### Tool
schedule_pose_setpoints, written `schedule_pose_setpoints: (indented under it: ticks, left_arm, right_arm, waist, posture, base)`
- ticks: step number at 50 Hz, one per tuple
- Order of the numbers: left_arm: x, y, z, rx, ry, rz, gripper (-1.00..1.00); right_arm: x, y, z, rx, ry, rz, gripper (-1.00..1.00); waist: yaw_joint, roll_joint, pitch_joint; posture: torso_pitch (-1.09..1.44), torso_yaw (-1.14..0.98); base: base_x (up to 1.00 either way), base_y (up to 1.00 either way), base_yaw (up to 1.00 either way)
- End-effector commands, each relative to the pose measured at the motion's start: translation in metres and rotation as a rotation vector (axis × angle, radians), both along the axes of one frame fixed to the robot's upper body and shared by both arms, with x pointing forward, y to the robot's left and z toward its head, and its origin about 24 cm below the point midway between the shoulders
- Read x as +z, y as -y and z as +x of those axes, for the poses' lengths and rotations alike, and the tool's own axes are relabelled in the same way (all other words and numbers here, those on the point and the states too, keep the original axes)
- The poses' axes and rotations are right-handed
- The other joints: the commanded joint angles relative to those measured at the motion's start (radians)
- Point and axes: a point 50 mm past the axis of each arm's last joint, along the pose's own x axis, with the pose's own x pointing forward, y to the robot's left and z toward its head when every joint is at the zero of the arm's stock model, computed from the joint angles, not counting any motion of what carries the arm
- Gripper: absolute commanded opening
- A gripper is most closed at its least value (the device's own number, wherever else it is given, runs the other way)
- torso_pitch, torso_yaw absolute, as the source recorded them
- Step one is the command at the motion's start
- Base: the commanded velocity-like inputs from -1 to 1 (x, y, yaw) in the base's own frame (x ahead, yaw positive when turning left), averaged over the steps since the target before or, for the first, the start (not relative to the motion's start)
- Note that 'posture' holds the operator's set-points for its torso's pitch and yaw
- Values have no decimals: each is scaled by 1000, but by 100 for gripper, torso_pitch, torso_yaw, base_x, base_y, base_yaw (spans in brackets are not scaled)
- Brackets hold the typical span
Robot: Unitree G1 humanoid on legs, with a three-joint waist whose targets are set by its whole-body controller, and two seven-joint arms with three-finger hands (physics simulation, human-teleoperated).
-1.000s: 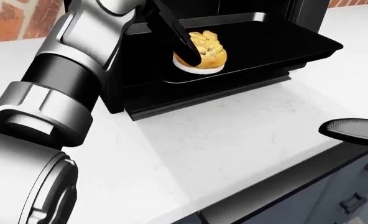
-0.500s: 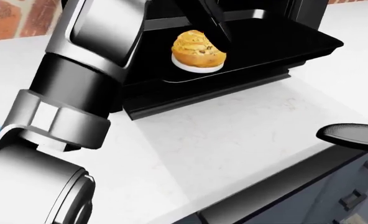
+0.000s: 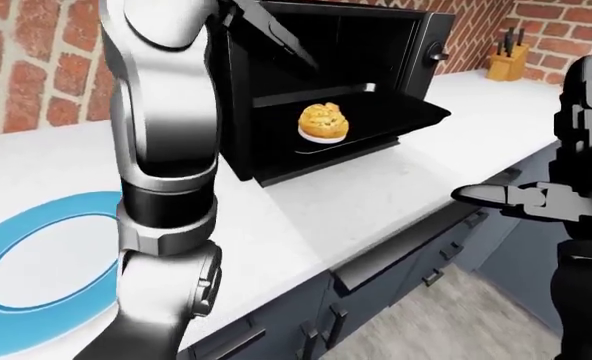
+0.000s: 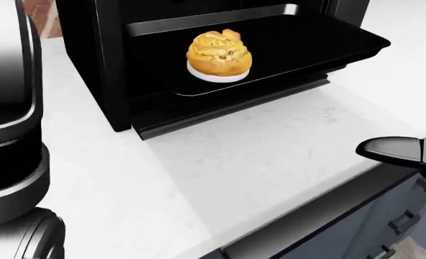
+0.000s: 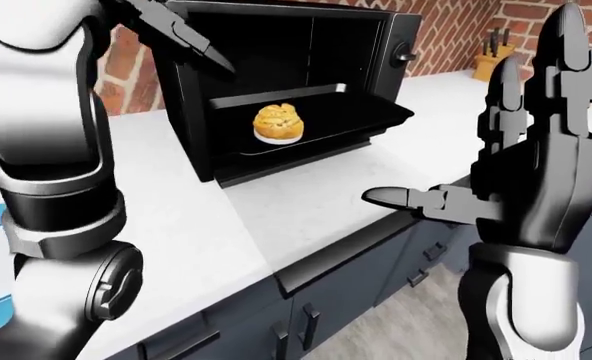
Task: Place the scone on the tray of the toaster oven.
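The golden scone (image 4: 218,54) sits on a small white disc on the black tray (image 4: 321,43), which is pulled out of the open toaster oven (image 3: 376,45). My left hand (image 5: 191,37) is open and raised above and to the left of the oven mouth, apart from the scone. Its arm (image 3: 166,150) fills the left of the eye views. My right hand (image 5: 476,127) is held up open over the counter edge at the right, fingers spread and holding nothing. Only its thumb (image 4: 397,148) shows in the head view.
A blue-rimmed plate (image 3: 36,262) lies on the white counter (image 3: 306,217) at far left. A knife block (image 3: 506,60) stands by the brick wall at top right. Dark cabinet drawers (image 3: 396,285) run under the counter edge.
My left hand has let go of the scone and lifted up and left, out of the head view. The scone stays on the tray. The view shifted slightly.
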Motion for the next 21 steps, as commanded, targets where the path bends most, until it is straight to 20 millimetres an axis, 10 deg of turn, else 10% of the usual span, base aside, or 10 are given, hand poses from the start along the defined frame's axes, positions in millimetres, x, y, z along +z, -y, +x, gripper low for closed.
schedule_pose_setpoints:
  ticks: [1,21]
  left_arm:
    - [10,-9,-10,50,44,-17,100]
    - [-62,-71,-30,274,-41,-127,100]
  right_arm:
    - [8,-2,-4,-4,57,-19,100]
    - [7,-5,2,1,45,-29,100]
  waist:
    - [-2,1,-12]
    - [-8,16,-18]
  posture:
    - [-21,-34]
    - [-21,-34]
  base:
    - [0,0,0]
    - [0,0,0]
